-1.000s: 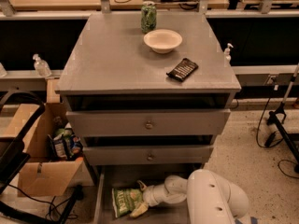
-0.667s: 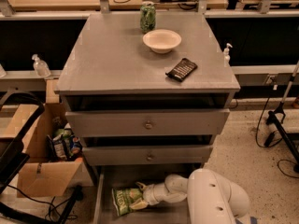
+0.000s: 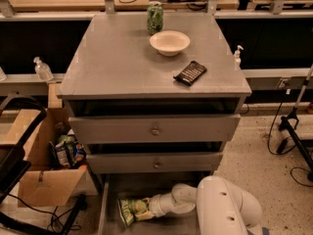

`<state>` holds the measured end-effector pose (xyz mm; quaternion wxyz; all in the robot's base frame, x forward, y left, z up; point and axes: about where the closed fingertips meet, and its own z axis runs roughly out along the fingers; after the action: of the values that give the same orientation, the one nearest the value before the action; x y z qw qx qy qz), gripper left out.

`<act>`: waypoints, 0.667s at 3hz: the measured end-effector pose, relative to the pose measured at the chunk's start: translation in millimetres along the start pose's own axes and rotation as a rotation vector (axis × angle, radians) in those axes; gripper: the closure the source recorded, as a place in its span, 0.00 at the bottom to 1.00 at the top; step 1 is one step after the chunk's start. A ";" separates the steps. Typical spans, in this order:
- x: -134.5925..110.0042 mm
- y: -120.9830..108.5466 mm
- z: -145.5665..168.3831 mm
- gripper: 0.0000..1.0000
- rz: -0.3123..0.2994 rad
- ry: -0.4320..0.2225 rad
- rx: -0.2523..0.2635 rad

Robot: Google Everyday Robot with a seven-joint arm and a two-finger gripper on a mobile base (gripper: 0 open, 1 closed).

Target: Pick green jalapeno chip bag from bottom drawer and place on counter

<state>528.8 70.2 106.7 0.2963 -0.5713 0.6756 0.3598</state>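
The green jalapeno chip bag lies crumpled in the open bottom drawer, at its left side. My gripper reaches into the drawer from the right and is at the bag's right end; the white arm fills the lower right. The counter is the grey cabinet top above, with a bare left half.
On the counter stand a green patterned can, a white bowl and a small black packet. Two shut drawer fronts sit above the open drawer. A cardboard box with items stands at the left.
The bag has shifted slightly and sits a little more crumpled against the gripper; the arm has barely moved.
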 end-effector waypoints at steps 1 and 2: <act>-2.0 0.4 -1.4 1.00 0.000 0.000 0.000; -2.0 0.4 -1.4 1.00 0.000 0.000 0.000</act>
<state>528.8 70.2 109.1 0.2963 -0.5713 0.6756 0.3598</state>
